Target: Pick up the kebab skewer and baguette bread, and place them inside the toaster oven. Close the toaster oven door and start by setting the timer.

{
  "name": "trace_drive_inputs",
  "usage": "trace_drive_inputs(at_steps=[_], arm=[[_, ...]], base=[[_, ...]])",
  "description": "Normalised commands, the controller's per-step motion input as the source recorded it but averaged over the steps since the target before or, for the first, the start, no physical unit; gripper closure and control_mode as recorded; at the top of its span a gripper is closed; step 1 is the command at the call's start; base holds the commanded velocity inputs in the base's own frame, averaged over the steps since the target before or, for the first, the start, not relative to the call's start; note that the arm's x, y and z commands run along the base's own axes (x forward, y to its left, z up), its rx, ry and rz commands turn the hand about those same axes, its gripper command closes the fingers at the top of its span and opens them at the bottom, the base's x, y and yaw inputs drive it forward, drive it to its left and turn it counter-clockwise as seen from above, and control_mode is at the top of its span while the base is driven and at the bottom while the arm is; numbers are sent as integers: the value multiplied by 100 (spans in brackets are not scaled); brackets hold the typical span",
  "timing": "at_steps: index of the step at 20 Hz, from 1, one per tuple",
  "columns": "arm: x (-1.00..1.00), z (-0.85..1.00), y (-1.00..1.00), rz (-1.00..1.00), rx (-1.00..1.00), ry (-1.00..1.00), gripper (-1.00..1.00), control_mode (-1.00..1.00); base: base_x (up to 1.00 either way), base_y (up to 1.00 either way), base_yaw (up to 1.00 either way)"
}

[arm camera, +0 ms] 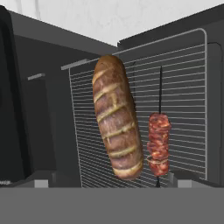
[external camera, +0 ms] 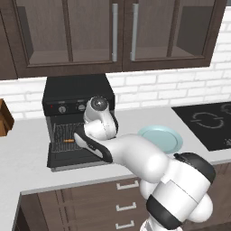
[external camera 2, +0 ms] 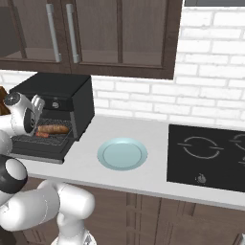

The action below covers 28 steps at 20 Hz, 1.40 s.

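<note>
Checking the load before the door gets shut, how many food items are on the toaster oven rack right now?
2. The baguette bread lies on the wire rack, and the kebab skewer lies on the rack beside it, apart from it. Anything deeper inside the toaster oven could be hidden.

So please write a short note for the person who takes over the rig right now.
Gripper: open, holding nothing, in front of the open toaster oven.
Baguette bread and kebab skewer: both lie side by side on the wire rack inside.
Toaster oven door: folded down, open.
Done: both foods placed.
Left: close the door, then set the timer.
</note>
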Motion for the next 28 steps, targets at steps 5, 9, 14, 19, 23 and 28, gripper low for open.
trace_drive_inputs(at_steps=[5,9,14,19,23,28], arm=[[-69,1,-1,22,-12,3,-100,-100],[-77,0,0,22,-20,1,-100,-100],[-23,0,0,24,-25,0,-100,-100],[0,0,2,27,-23,0,-100,-100],[-4,0,1,28,-27,0,-100,-100],[-14,-1,9,29,-30,-1,-100,-100]], base=[[0,0,0],[0,0,0],[0,0,0],[0,0,0],[0,0,0],[0,0,0]])
